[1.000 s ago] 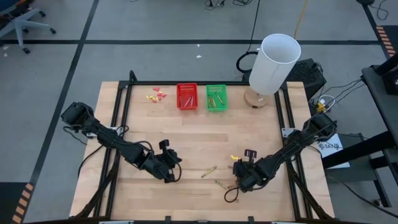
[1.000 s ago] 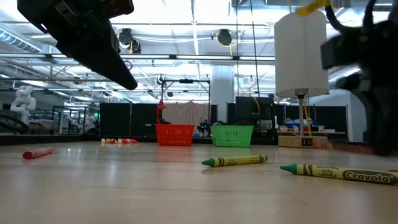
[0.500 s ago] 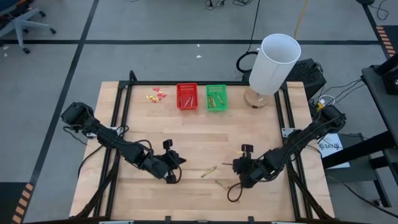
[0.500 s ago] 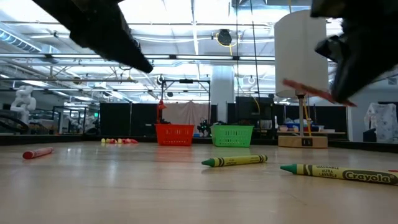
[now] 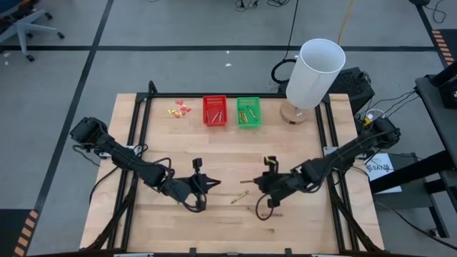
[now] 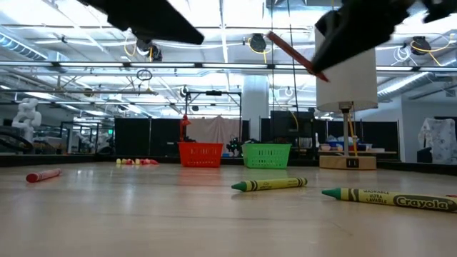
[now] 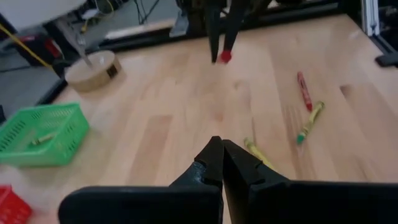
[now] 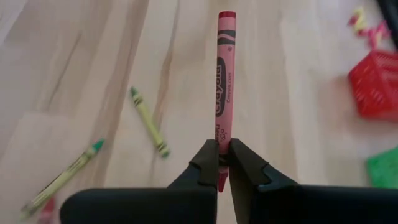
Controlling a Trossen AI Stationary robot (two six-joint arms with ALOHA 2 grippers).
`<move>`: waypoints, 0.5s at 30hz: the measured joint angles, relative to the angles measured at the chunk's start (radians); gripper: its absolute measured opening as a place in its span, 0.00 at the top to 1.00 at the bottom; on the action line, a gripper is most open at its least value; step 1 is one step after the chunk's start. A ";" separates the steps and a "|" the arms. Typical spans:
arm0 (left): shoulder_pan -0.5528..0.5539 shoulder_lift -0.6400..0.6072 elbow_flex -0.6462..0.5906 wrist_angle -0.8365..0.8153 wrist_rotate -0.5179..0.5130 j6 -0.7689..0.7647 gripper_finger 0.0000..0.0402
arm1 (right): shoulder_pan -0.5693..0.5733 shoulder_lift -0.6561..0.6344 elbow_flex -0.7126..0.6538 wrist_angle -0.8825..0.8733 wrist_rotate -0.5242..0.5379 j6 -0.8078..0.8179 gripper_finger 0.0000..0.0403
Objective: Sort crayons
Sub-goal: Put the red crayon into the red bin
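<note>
Crayons (image 8: pixel 148 122) lie loose on the table (image 5: pixel 300 150): two green ones and two red ones near its front edge, more in the red basket (image 5: pixel 214 111) and green basket (image 5: pixel 248 112) at the back. My right gripper (image 8: pixel 224 155), above the table's middle, is clamped on a red crayon (image 8: pixel 225 81). My left gripper (image 7: pixel 222 163) hovers nearby, fingers pressed together, holding nothing.
</note>
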State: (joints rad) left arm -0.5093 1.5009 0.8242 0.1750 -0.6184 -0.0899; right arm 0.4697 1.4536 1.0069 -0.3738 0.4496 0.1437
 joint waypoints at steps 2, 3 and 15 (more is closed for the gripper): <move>0.006 0.000 0.000 0.028 0.000 0.030 0.98 | -0.020 0.000 0.000 0.039 0.000 -0.046 1.00; 0.007 0.000 0.000 0.040 0.000 0.045 0.98 | -0.029 0.000 0.000 0.056 0.000 -0.066 1.00; 0.079 0.000 0.000 0.114 0.000 0.055 0.67 | -0.122 0.000 0.000 0.152 -0.004 -0.196 1.00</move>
State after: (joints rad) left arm -0.4303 1.5008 0.8246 0.2891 -0.6184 -0.0348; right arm 0.3478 1.4536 1.0073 -0.2216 0.4454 -0.0520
